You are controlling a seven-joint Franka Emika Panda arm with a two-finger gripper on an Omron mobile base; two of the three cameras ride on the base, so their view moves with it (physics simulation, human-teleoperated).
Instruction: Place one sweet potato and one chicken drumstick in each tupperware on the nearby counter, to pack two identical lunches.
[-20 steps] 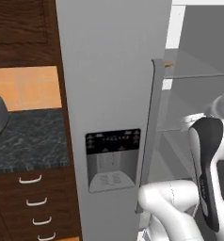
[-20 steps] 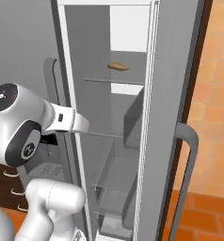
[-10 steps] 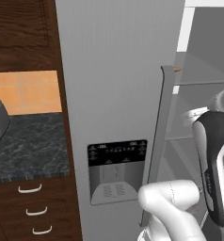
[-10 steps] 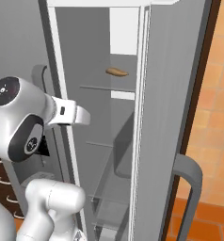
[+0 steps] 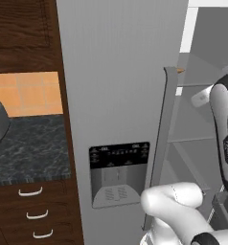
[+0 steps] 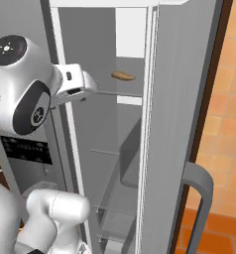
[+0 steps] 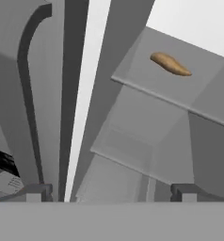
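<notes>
An open fridge is seen from the hand, and the whole picture is tipped to one side. A brown, long sweet potato is seen lying on a grey shelf near the top right. It lies alone there. A second shelf is seen below it. On the left, a curved grey door handle is seen, with a bright white strip beside it. At the bottom, the two dark fingertips of the gripper are spread wide apart, and nothing is held between them. A dark patch at the lower left is perhaps the fridge's front panel.
</notes>
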